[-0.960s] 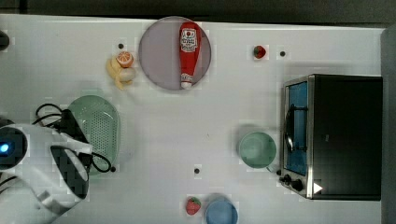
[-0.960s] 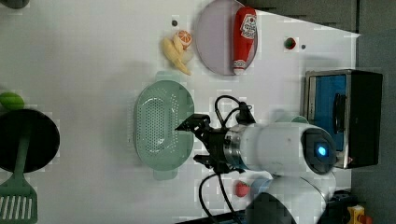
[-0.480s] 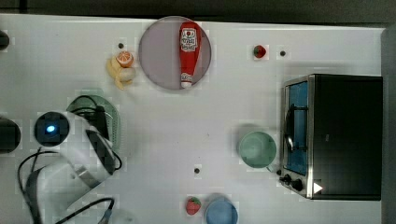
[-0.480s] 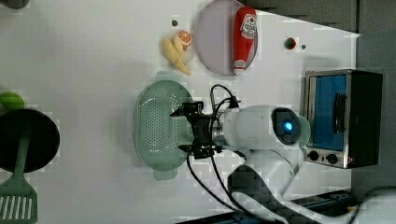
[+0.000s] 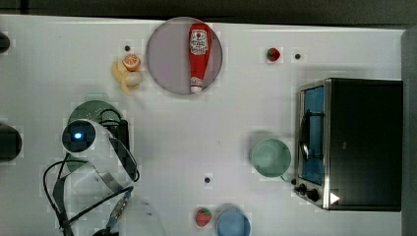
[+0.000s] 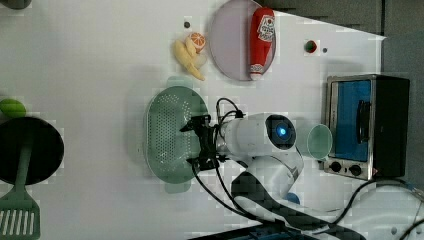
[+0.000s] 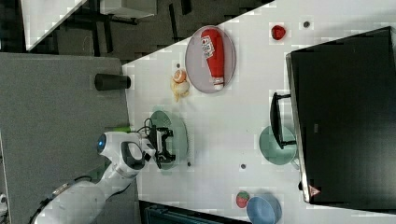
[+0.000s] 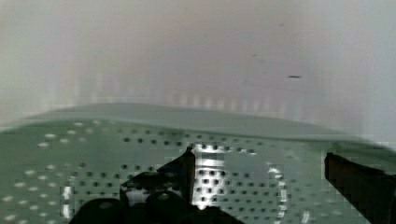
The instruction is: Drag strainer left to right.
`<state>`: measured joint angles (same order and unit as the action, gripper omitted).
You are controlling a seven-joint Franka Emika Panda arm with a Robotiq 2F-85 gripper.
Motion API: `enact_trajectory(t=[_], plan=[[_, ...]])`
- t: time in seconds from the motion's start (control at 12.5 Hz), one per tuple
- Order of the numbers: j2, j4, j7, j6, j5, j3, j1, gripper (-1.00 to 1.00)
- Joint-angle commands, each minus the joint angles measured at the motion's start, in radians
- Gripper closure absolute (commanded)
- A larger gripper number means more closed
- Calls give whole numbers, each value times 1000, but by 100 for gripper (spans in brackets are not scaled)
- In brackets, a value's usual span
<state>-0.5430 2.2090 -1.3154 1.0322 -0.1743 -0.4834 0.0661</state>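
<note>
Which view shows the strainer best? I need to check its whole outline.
The left view: the strainer lies nearly whole, holes visible, with the open gripper over its rim. The top and right views have the arm covering much of it; the wrist view sees just its dotted inside and part of the rim.

A white table (image 5: 236,128) carries everything. A grey plate (image 5: 169,59) lies by its far edge, a banana and orange (image 5: 127,73) beside it. The strainer (image 6: 170,132) sits near one end, a toaster oven (image 5: 364,142) at the other, with a green cup (image 5: 271,157) next to it. A blue cup (image 5: 232,223) and strawberry (image 5: 203,216) rest by the near edge.
</note>
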Motion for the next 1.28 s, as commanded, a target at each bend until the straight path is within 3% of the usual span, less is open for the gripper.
enact_trajectory(t=[0.08, 0.56, 1.28], plan=[[10, -27, -59, 37, -30, 28, 16, -100], [25, -8, -56, 34, -31, 79, 5, -100], [118, 97, 38, 34, -31, 130, -80, -100]])
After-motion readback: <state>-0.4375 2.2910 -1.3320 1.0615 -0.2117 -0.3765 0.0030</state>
